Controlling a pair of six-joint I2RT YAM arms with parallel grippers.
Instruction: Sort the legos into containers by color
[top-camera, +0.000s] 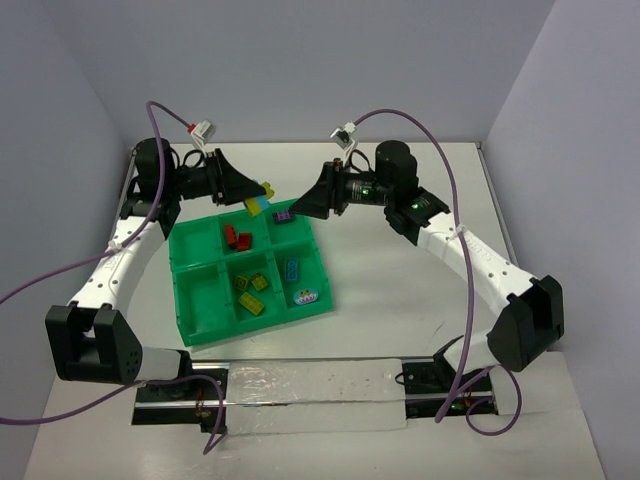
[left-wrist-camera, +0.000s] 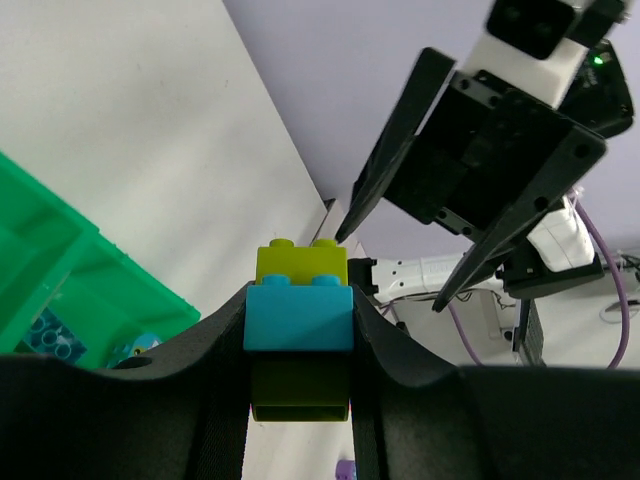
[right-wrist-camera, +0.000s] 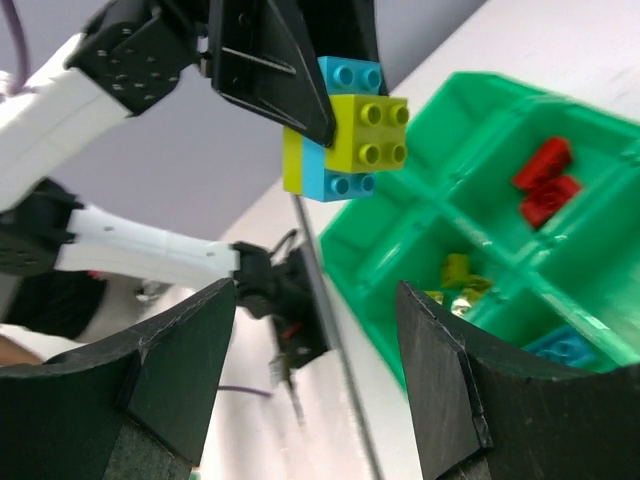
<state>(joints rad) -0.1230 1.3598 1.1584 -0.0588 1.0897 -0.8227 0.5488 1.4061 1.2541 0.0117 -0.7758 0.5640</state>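
My left gripper (top-camera: 250, 193) is shut on a small stack of joined legos, light blue (left-wrist-camera: 298, 317) and yellow-green (left-wrist-camera: 301, 262), and holds it in the air over the far edge of the green tray (top-camera: 190, 330). In the right wrist view the stack (right-wrist-camera: 350, 130) hangs from the left fingers (right-wrist-camera: 270, 60). My right gripper (top-camera: 300, 205) is open and empty. It faces the stack from the right, a short gap away. Of the tray's compartments, one holds red legos (top-camera: 237, 238), one a purple one (top-camera: 284, 213), one a blue one (top-camera: 292, 268) and one yellow-green ones (top-camera: 250, 290).
The two left compartments (top-camera: 200, 295) hold nothing. The near right compartment holds a small pale piece (top-camera: 306, 297). A white strip (top-camera: 310, 385) lies along the near table edge between the arm bases. Purple cables (top-camera: 440, 150) arc above both arms.
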